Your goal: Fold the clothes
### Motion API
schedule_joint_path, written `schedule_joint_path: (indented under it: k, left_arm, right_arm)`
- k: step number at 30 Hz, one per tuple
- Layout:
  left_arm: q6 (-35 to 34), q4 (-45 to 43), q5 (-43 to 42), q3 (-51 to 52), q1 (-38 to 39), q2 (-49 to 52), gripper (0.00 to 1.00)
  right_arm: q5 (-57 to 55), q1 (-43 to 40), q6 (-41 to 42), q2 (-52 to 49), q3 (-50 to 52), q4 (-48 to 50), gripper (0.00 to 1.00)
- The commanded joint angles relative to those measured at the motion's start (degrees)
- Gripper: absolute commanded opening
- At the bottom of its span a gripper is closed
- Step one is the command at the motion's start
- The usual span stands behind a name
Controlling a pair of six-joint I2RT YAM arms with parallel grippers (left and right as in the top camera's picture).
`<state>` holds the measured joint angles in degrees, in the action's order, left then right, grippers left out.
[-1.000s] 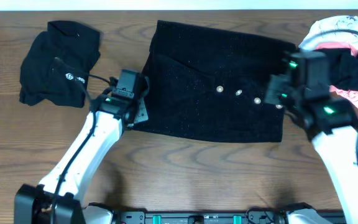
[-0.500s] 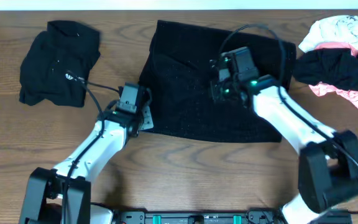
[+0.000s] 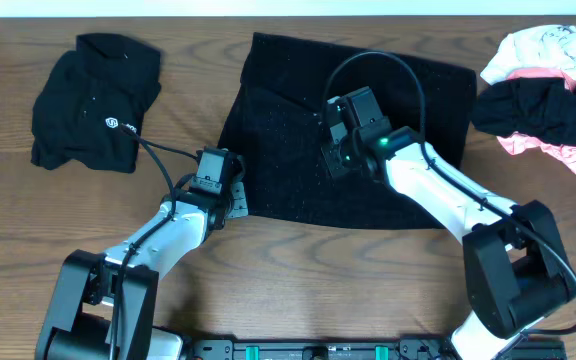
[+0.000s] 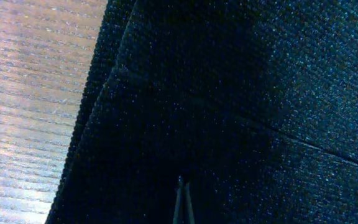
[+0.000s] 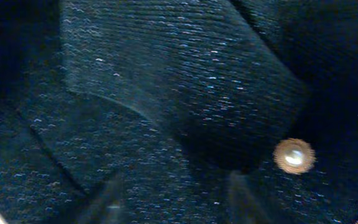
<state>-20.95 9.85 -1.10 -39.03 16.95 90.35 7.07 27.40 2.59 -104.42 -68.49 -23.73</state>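
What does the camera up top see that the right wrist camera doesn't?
Only the overhead view shows the brown wooden table, the folded black garment with a small white logo and the pink, white and black pile of clothes. Only the right wrist view shows a round pearly button. Both show the sparkly black knit garment.

Brown wooden table (image 3: 298, 270) — grained, glossy; white strip (image 3: 268, 8) behind
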Motion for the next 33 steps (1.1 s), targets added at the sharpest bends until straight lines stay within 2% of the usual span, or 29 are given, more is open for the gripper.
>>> schedule_joint_path:
  k: [1,3,8,13,17,19,26,33]
  left_arm:
    - [0.55,0.57,0.15,0.46,-0.11,1.42,0.06]
    - [0.55,0.57,0.15,0.46,-0.11,1.42,0.06]
    - [0.52,0.59,0.15,0.46,-0.11,1.42,0.06]
    - [0.55,0.57,0.15,0.46,-0.11,1.42,0.06]
    - [0.52,0.55,0.15,0.46,-0.11,1.42,0.06]
    - [0.55,0.55,0.15,0.46,-0.11,1.42,0.06]
    - [0.55,0.55,0.15,0.44,-0.11,1.42,0.06]
    - [0.55,0.57,0.11,0.46,-0.09,1.42,0.06]
  right_arm:
    - [-6.47,1.14,-3.13,-0.5,-0.2,0.17,0.72]
    - [-4.66,1.29,-1.55,-0.5,-0.2,0.07,0.77]
    - [3.13,1.05,9.86,-0.5,-0.2,0.52,0.79]
    - [9.31,1.29,27.87,-0.72,-0.17,0.76,0.73]
    - [5.18,2.27,37.11,-1.49,-0.07,0.85,0.72]
    - [3.34,2.58,39.15,-2.49,-0.07,2.19,0.75]
    - [3.28,2.91,44.59,-8.44,-0.07,10.93,0.74]
    - [3.48,3.08,46.29,-10.91,-0.07,21.42,0.64]
